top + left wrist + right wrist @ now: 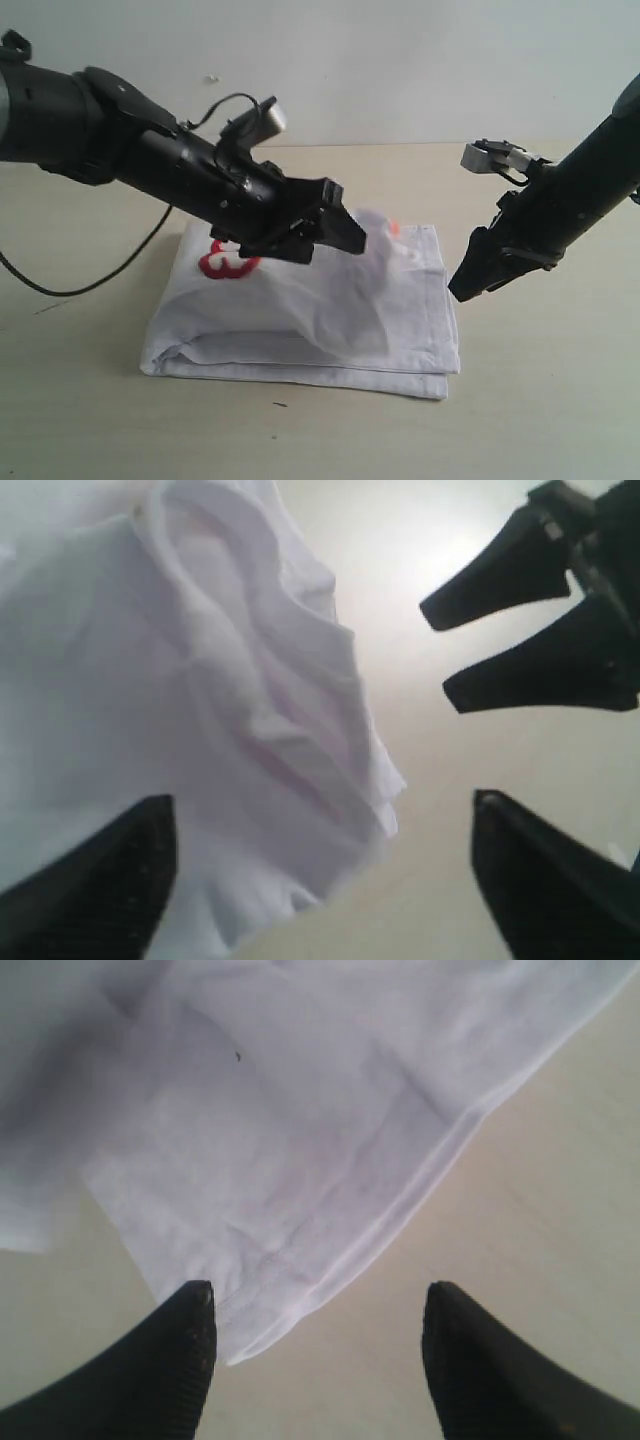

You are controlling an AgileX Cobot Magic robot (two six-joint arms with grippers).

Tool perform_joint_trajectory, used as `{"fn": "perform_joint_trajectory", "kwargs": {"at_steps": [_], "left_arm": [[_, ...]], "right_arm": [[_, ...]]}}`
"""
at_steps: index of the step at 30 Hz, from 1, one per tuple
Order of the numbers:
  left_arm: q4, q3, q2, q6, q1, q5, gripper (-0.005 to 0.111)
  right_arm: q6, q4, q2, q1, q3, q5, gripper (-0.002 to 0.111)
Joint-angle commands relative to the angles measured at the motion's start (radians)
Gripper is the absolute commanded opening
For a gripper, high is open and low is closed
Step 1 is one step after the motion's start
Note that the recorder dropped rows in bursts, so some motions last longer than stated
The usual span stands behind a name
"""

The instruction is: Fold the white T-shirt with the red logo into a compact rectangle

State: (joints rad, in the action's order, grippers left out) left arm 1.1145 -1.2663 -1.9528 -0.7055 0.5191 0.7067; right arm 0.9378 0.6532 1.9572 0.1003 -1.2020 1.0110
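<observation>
White and wrinkled, the white T-shirt (330, 320) lies folded into a rough rectangle on the pale table (560, 420), with a loose hump of cloth raised across its middle. Part of the red logo (225, 262) shows on the shirt's top layer near its far left corner; the rest is hidden behind the left arm (150, 150). The left pincer (335, 240) hangs just above the shirt's middle, jaws spread wide and holding nothing. Its wrist view shows one black finger (95, 890) over the cloth and the other over bare table beside the shirt's edge. The right pincer (468, 285) hovers just beside the shirt's right edge, jaws parted and empty, a hemmed shirt corner below the gap.
</observation>
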Motion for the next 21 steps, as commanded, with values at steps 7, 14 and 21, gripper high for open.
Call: {"fn": "perform_joint_trajectory", "kwargs": {"at_steps": [7,14,21], "left_arm": [[-0.051,-0.086,-0.033,-0.003,-0.069,0.142,0.092],[-0.294,-0.084,-0.046,0.050,-0.142,0.204,0.072],[-0.271,-0.081,-0.160,0.063,-0.134,0.192,0.006]], "right_arm": [[0.010,0.001,0.000,0.004,-0.001,0.007,0.059],[0.053,0.095,0.000,0.004,-0.001,0.026,0.059],[0.071,0.163,0.000,0.004,-0.001,0.040,0.059]]}}
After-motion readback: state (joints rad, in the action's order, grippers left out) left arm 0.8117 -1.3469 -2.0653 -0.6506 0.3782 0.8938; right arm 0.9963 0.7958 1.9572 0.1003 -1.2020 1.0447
